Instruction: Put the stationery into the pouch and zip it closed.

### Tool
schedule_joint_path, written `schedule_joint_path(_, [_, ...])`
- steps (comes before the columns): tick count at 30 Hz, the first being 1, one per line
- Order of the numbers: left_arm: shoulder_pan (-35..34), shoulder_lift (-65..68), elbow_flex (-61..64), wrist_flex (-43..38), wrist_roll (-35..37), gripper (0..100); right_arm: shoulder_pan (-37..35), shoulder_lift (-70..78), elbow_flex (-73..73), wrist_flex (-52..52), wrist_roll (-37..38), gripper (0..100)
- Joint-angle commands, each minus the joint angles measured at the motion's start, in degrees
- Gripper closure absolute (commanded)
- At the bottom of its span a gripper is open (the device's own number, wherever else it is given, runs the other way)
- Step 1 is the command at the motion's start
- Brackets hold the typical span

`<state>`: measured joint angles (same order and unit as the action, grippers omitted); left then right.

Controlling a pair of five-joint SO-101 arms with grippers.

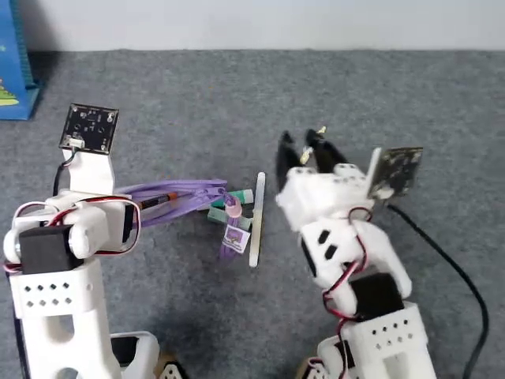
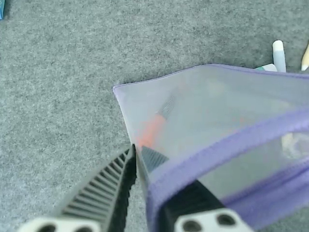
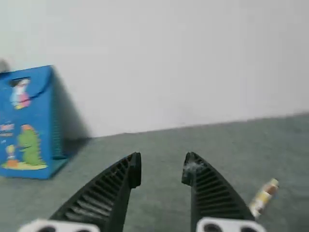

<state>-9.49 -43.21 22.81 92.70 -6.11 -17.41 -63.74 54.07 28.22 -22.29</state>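
High view: purple pouch (image 1: 177, 196) mid-bench, mouth facing up; 1 white pen (image 1: 256, 219) and 1 green marker (image 1: 223, 213) just beside that mouth, not yet inside. Right claw (image 1: 304, 148) raised toward the far edge, apart from them.

Left wrist view: left claw (image 2: 138, 153) clamped shut on the pouch's corner; orange pen (image 2: 152, 129) inside, behind thin film.

Right wrist view: right claw half open, holding nothing.

Expect a soft, light, floppy pouch; hold by the stitched purple edging. Expect stiff, light, rolling pens; pinch mid-barrel.
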Motion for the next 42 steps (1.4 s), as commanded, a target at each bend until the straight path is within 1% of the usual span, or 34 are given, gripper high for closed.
schedule_joint_path(1, [0.2,0.4,-0.4,0.0,0.7,99,3.8,6.4,-0.2,0.2,-1.3,86.2])
schedule_joint_path(4, [0.2,0.4,-0.4,0.1,0.7,99,5.4,15.9,-2.6,-0.3,-1.5,85.8])
schedule_joint_path(9, [0.2,0.4,-0.3,0.4,0.7,99,7.2,34.7,-13.4,-0.3,-4.4,85.8])
schedule_joint_path(19, [0.2,0.3,2.7,-1.9,0.7,99,9.6,71.7,-42.0,0.5,-4.0,85.7])
schedule_joint_path(22, [0.2,0.3,2.7,-2.0,0.7,99,10.2,80.5,-51.4,4.3,-4.0,85.3])
schedule_joint_path(27, [0.2,0.3,2.7,-2.0,0.7,99,10.4,93.6,-69.5,15.8,-4.0,74.9])
schedule_joint_path(29, [0.2,0.3,2.7,-2.0,0.7,99,10.3,98.2,-76.1,19.1,-4.0,73.4])
schedule_joint_path(32, [0.2,0.3,2.7,-2.0,0.7,99,10.4,104.8,-85.3,21.8,-4.0,75.0])
schedule_joint_path(37, [0.2,0.3,2.7,-1.8,0.7,99,11.1,114.4,-96.1,22.8,-3.9,79.2])
schedule_joint_path(42, [0.2,0.3,2.8,-1.8,0.7,99,12.7,120.0,-100.7,22.8,-1.0,82.4])
